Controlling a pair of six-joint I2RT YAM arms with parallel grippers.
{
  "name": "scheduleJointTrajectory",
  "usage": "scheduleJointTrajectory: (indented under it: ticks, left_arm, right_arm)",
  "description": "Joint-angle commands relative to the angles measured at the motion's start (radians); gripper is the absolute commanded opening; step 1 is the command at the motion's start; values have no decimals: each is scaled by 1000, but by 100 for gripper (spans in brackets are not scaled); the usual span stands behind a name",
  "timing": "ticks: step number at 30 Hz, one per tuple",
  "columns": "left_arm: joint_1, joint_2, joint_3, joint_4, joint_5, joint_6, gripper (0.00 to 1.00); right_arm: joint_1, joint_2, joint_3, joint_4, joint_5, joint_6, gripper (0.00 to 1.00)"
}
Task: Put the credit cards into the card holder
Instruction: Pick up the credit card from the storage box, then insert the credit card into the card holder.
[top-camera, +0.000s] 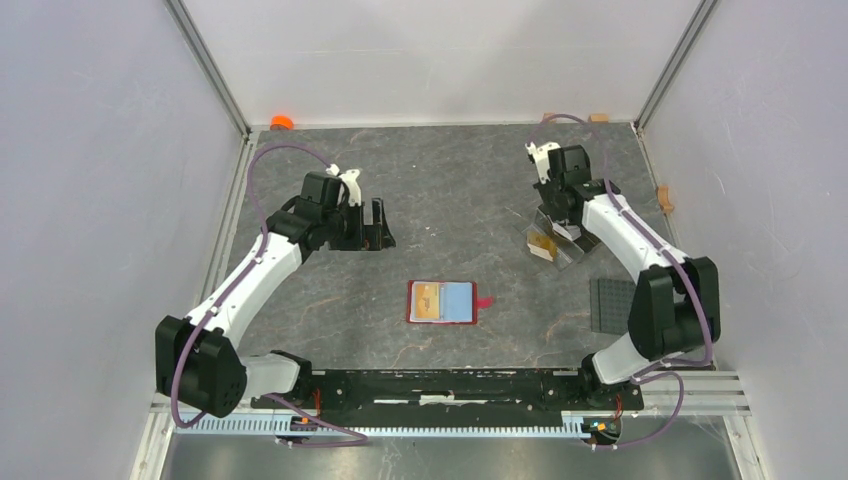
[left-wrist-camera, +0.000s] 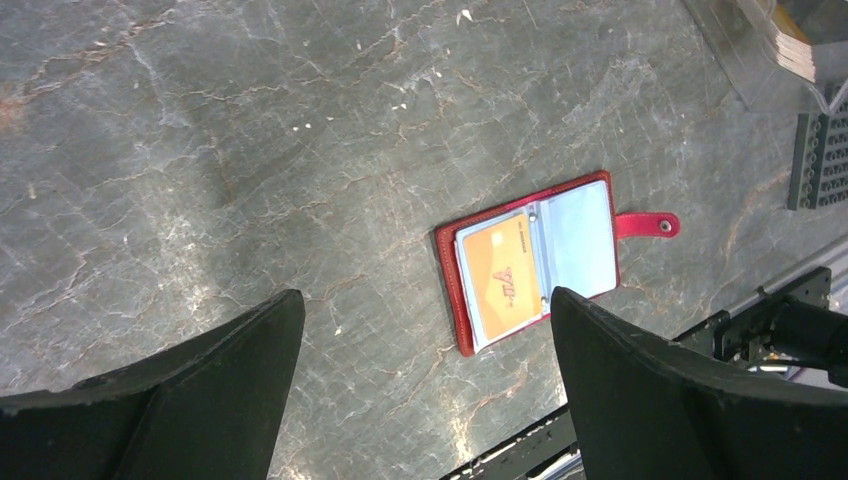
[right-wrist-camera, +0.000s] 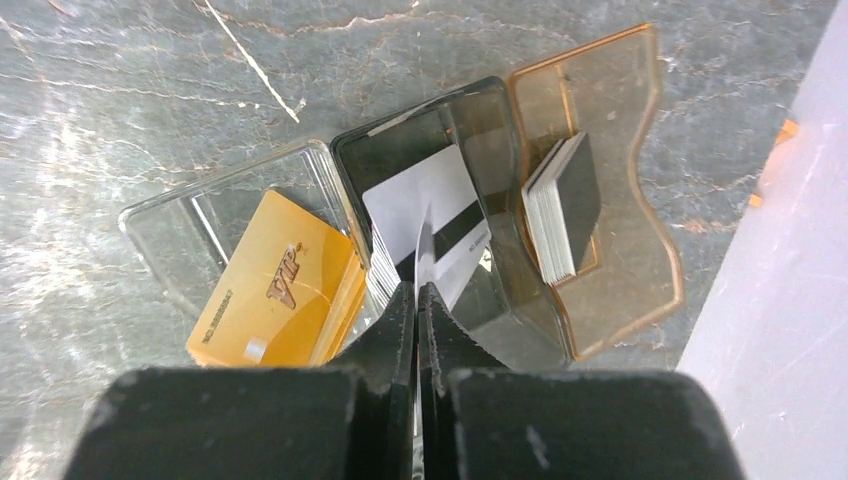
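Over in the upper right of the top view, the right gripper (right-wrist-camera: 417, 300) was down at the trays. Its jaws were pressed tight together on a pinched card (right-wrist-camera: 424, 245), which showed only as a pale sliver, edge-on, above the smoked tray (right-wrist-camera: 480, 120). In that tray sat a stack of white cards (right-wrist-camera: 410, 200), the top one with a black stripe. To its left in the wrist view, the clear tray (right-wrist-camera: 180, 225) held a gold card (right-wrist-camera: 270, 290) marked VIP, lying at a slant. To its right, the amber tray (right-wrist-camera: 600, 90) carried a stack of dark cards (right-wrist-camera: 578, 185) leaning on edge. All three trays sat touching, side by side, on the table (top-camera: 450, 180).

Across in the upper left of the top view, the left gripper (left-wrist-camera: 425, 300) hung above the table with its fingers (left-wrist-camera: 220, 390) spread wide apart. Its camera looked down on the card holder (left-wrist-camera: 458, 285), lying open and flat at the centre of the table, well apart from both grippers. An orange card (left-wrist-camera: 500, 278) sat in the left sleeve. The right sleeve showed a pale blue face (left-wrist-camera: 578, 245) (card or bare plastic, I could not tell). The red strap (left-wrist-camera: 645, 224) stuck out to the right. A grey studded plate (top-camera: 610, 305) lay at the right, near the right arm.
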Motion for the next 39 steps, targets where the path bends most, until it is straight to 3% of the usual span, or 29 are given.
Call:
scheduleJointTrajectory:
  ticks: [1,8,12,19,25,37,39]
  left_arm:
    - [4,-34,-21,58,86,74,97]
    - [-73,-115,-63,134,226,127,92]
    - [-179,-154,-83,157,299,189,92]
    - [-337,-178,-131,216,421,225,93]
    - [-386,-149,-130,215,419,214,90]
    - [-427,-116,-120,215,481,197,37]
    - [-430,-115,-121,215,496,194,33]
  right_arm:
    - [6,-117,92,-53,30,54,0]
    - [56,-215,174,-147,-244,111,0]
    - [144,-244,115,-162,-505,143,0]
    - [341,-279,-83,-36,-950,218,0]
    - [376,-291,-174,108,-1211,325,0]
    - [434,-271,-134,91,-1337,300,0]
    - [437,-267,-131,83,-1333,296,0]
